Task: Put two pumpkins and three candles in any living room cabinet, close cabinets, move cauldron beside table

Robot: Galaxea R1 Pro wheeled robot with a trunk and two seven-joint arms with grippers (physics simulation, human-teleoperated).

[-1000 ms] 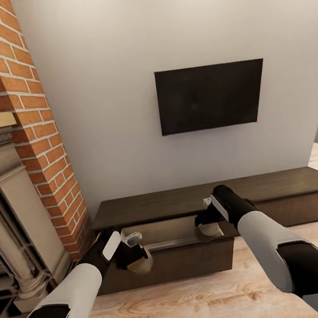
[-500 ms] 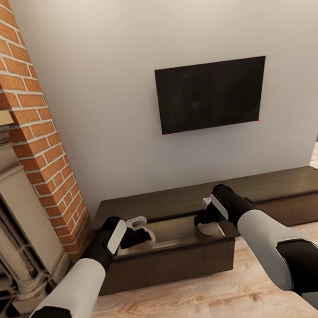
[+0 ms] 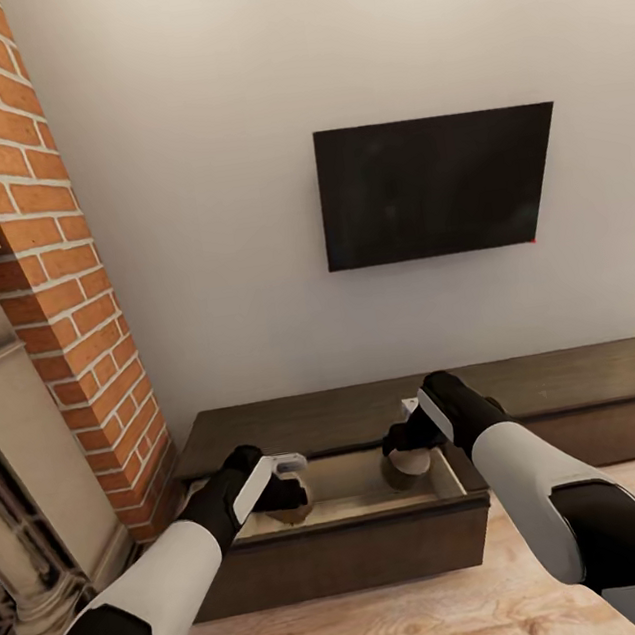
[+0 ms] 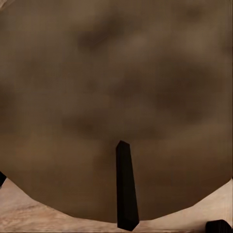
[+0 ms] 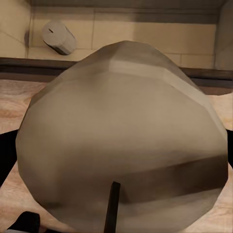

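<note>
The long dark brown cabinet (image 3: 568,378) stands against the wall with its drawer (image 3: 351,553) pulled open, showing a pale inside. My left gripper (image 3: 285,484) is shut on a beige pumpkin (image 3: 287,511) (image 4: 116,87) over the drawer's left part. My right gripper (image 3: 408,446) is shut on the other pumpkin over the drawer's right part. In the right wrist view a candle (image 5: 58,36) stands upright on the drawer floor. The cauldron and table are out of view.
A brick chimney (image 3: 39,276) with a stone fireplace surround (image 3: 18,450) stands close to the cabinet's left end. A black TV (image 3: 435,185) hangs on the wall above. Wooden floor (image 3: 402,629) runs in front of the drawer.
My left gripper has carried its pumpkin from in front of the drawer's front panel up and over into the open drawer. The right gripper has stayed put. The head camera has shifted slightly.
</note>
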